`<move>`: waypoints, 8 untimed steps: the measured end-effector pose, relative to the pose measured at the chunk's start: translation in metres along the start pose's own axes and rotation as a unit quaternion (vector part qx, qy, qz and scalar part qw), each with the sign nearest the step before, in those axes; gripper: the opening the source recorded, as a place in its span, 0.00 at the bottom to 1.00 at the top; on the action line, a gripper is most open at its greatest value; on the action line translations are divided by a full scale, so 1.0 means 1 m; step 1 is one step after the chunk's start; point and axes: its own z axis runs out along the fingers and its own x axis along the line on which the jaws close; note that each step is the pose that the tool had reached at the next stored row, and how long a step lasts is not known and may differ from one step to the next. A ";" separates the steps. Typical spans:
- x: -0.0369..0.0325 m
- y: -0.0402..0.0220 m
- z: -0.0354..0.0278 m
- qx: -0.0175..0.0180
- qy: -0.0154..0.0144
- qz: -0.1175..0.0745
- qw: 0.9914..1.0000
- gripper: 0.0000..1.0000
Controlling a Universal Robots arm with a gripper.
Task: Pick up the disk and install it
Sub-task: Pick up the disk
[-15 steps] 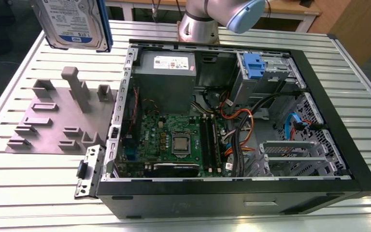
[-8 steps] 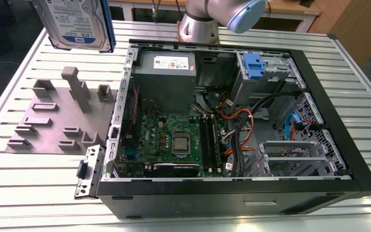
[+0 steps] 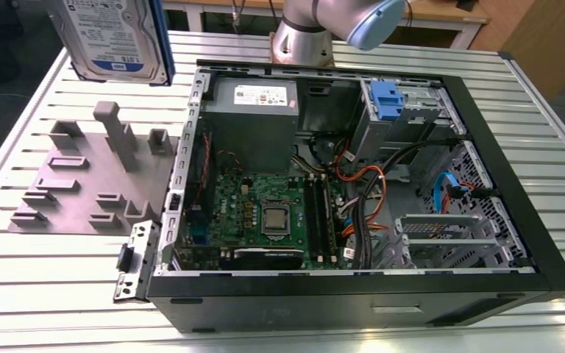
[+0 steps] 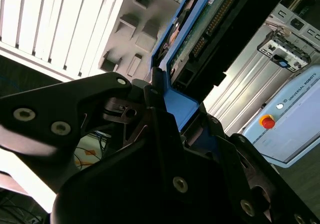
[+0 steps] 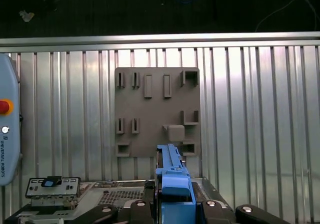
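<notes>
I have the gripper (image 5: 172, 209) clamped on the flat rectangular silver metal disk (image 3: 115, 37), the one with a white-and-blue label on its face. Its fingers sit on the blue plastic rail at one end, seen in both wrist views. The disk hangs high outside the open black computer case (image 3: 361, 298), over the side where the flat grey moulded fixture plate (image 3: 86, 180) lies just beside the case wall. It's roughly upright, label toward the exterior camera

Handling, my read: rigid, dense for its size, no flex. An end grip means a lever arm, so it could swing or slip on the smooth plastic. The rail is the sane place to hold it. The underside shows bare board and connector pins (image 4: 212, 23), so keep contact off those. Shock-sensitive

Room: open air outside the case. Inside it's tight:
- orange and black cable bundle (image 3: 361, 184) crosses the middle
- silver perforated metal cage (image 3: 449, 235) fills one corner
- blue-latched bay (image 3: 385, 99) sits along the same wall as the grey boxy power supply (image 3: 253, 99)

The case rim stands proud all round, and its sheet-metal edges could snag the rails
</notes>
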 end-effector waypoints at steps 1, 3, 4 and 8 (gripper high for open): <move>0.0009 -0.0001 0.0000 0.000 0.000 0.000 1.000 0.36; 0.0014 -0.0002 0.0000 0.000 0.000 0.000 1.000 0.36; 0.0015 -0.0002 -0.0001 0.000 0.000 0.000 1.000 0.36; 0.0017 -0.0006 0.0000 0.000 0.000 0.000 1.000 0.36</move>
